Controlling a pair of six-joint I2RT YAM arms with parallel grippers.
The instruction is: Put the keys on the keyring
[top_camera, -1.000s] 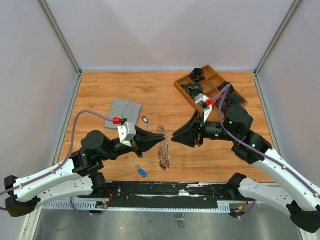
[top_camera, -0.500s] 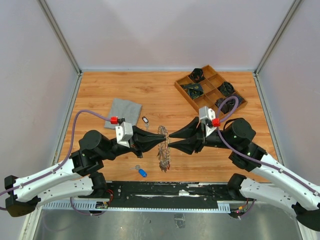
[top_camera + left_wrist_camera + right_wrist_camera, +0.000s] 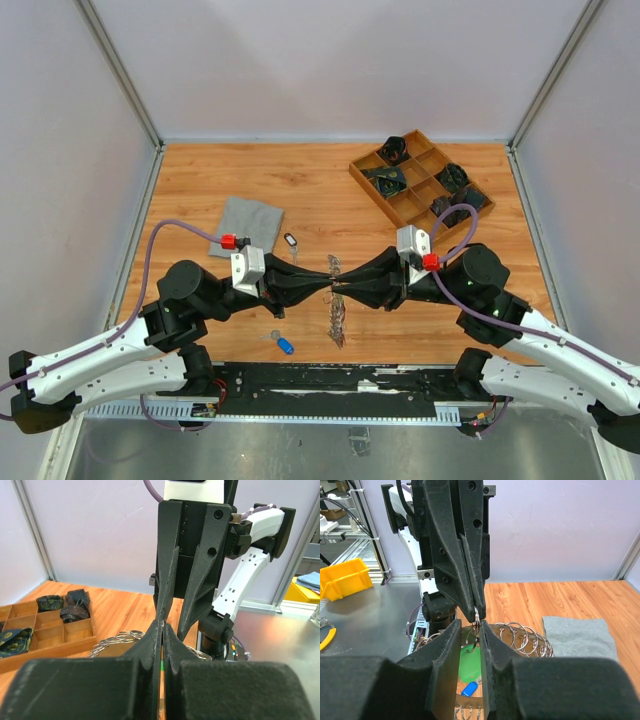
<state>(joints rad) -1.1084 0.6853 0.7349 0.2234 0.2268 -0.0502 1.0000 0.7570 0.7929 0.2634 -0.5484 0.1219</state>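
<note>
Meeting tip to tip over an orange-brown wooden table (image 3: 300,180), two black robot grippers work on a large thin metal keyring (image 3: 337,318) crowded with silver keys.

The left gripper (image 3: 322,288) has its jaws shut on a thin loop of the keyring's wire. The right gripper (image 3: 346,291) faces it, jaws narrow and straddling that wire beside a green oval tag (image 3: 470,657); whether they pinch it cannot be told. The keyring hangs on edge between them, well above the table. It looks stiff, slippery and weighted by loose keys, so bare wire is probably the best hold. A blue-tagged silver key (image 3: 284,346) lies just left of it. A grey cloth square (image 3: 248,222), a small dark-tagged key (image 3: 290,240) and a compartmented wooden tray (image 3: 372,192) sit well apart, so only the dangling keys crowd the jaws.
</note>
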